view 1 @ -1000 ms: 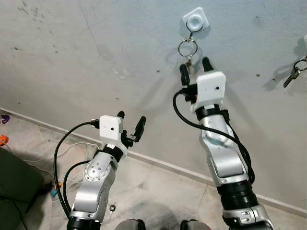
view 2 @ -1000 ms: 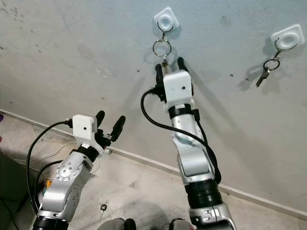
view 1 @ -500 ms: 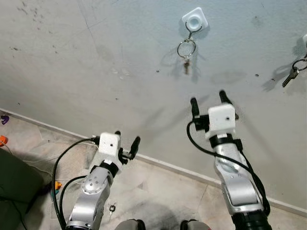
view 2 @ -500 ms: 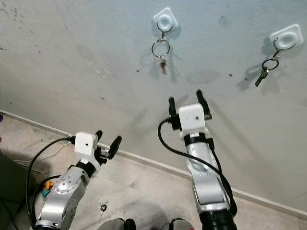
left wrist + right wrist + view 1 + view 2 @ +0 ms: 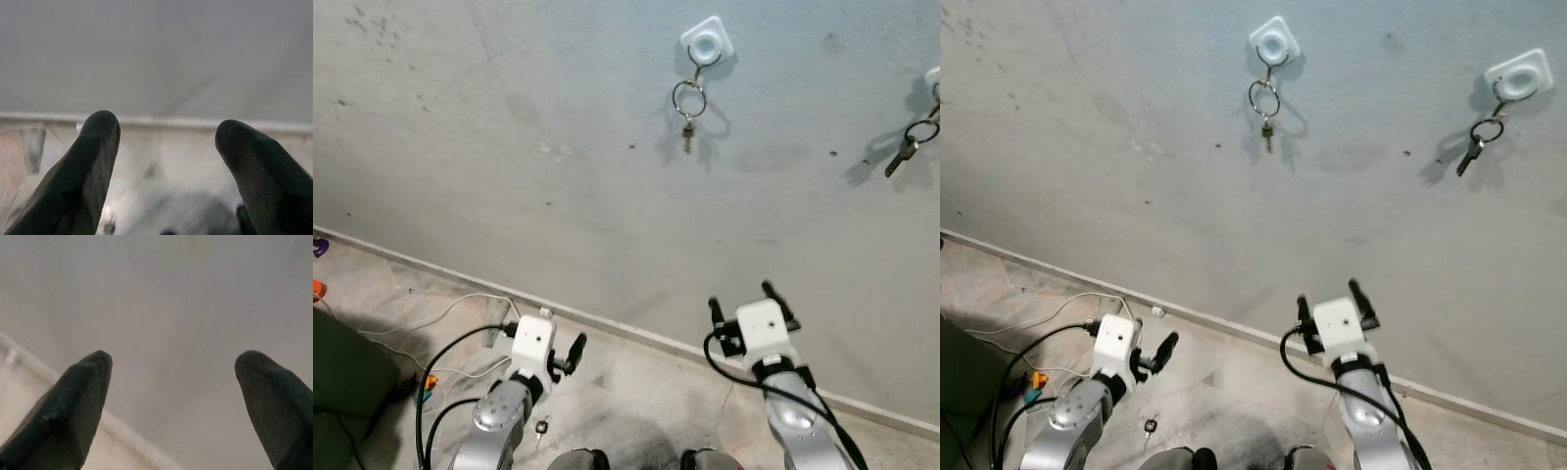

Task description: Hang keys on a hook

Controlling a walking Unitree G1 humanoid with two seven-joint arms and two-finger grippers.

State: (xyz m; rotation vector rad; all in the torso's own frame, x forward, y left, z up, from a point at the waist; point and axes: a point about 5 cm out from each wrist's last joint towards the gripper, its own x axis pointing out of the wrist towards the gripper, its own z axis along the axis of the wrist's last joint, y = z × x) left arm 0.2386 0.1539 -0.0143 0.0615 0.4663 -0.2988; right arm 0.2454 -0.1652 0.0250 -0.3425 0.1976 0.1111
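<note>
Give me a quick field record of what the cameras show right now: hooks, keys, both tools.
near hook: white hook on the grey wall, key ring with key hanging from it
far hook: second white hook further right, another set of keys hanging from it
right tool: open, empty, low in front of the wall, well below the near hook
left tool: open, empty, low over the floor
task state: keys hang on the hook, neither tool touching them
</note>
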